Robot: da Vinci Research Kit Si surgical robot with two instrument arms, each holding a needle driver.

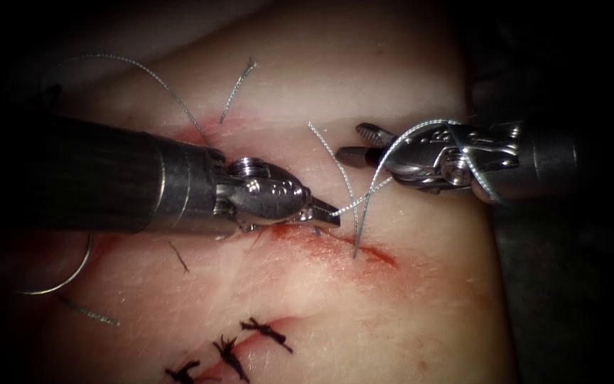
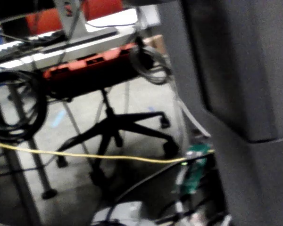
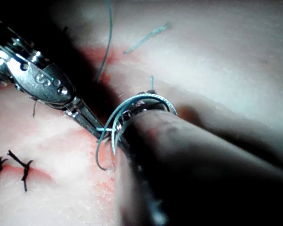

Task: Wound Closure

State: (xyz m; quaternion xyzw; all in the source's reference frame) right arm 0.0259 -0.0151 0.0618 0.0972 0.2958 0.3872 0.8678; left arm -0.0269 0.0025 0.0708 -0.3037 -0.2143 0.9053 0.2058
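Tissue [image 1: 364, 92] pale, with a red cut [image 1: 335, 242] running across the middle; red fluid [image 1: 385, 257] along its edges. No container in the scene.

Left tool [image 1: 327, 213]: fingers closed, gripping the thread [image 1: 360, 203] just above the cut. Tip sits at the cut's upper edge, near the middle; cannot tell if it touches tissue.

Right tool [image 1: 364, 142]: fingers parted, empty between them. Thread wraps in loops around its body behind the fingers; right wrist view shows the loops [image 3: 141, 101] circling the shaft, with the left tool [image 3: 87, 115] holding the strand close by. Tool hovers above the tissue, right of centre.

Thread enters the tissue at the cut, right of the left tool's tip; one free strand rises from there toward the upper left.

Needle [image 1: 65, 277] lies on the tissue at far left, below the left shaft, held by neither tool, not driven in as far as I can see. Cut thread end [image 1: 236, 89] at top. Dark finished stitches [image 1: 250, 341] along the bottom.
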